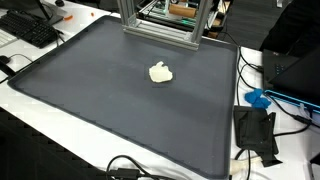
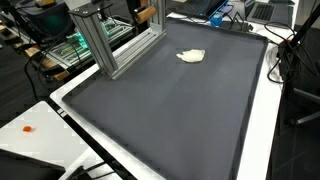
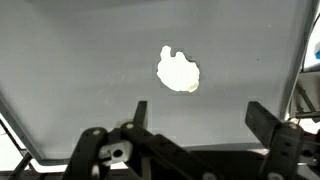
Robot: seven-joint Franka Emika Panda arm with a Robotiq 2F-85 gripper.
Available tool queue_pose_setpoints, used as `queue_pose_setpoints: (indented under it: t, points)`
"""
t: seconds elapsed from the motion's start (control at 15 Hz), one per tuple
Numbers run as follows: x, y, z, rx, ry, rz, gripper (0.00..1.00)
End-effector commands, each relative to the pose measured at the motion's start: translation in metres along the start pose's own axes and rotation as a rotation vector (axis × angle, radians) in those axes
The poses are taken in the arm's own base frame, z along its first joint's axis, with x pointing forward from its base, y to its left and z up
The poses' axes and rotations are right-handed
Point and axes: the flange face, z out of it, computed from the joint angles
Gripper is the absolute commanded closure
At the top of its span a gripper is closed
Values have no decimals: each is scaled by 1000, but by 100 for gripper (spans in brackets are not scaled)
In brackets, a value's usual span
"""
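A small cream lump [image 1: 160, 72] [image 3: 178, 70], too blurred to identify, lies alone mid-way across a dark mat [image 1: 90, 100] on the desk [image 1: 30, 135]. In the wrist view, the fingers [image 3: 258, 117] are spread open and empty, clear of the lump, their bases cut off.

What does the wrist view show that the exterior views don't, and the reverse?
Wrist view only: the claw, jaws wide open and empty, above the mat. Exterior views only: the aluminium frame standing at the mat's edge and, in an exterior view, a keyboard off the mat's corner. Shared: the small cream lump lying on the dark grey mat.
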Motion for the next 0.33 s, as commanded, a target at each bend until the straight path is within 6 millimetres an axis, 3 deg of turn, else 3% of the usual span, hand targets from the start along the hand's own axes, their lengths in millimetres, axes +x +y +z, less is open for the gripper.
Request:
queue_pose_setpoints:
  t: [0.0,0.27]
  points:
    - [4,0,3,-2,-5,-1,0]
    - [8,-1,3,-2,-4,-1,0]
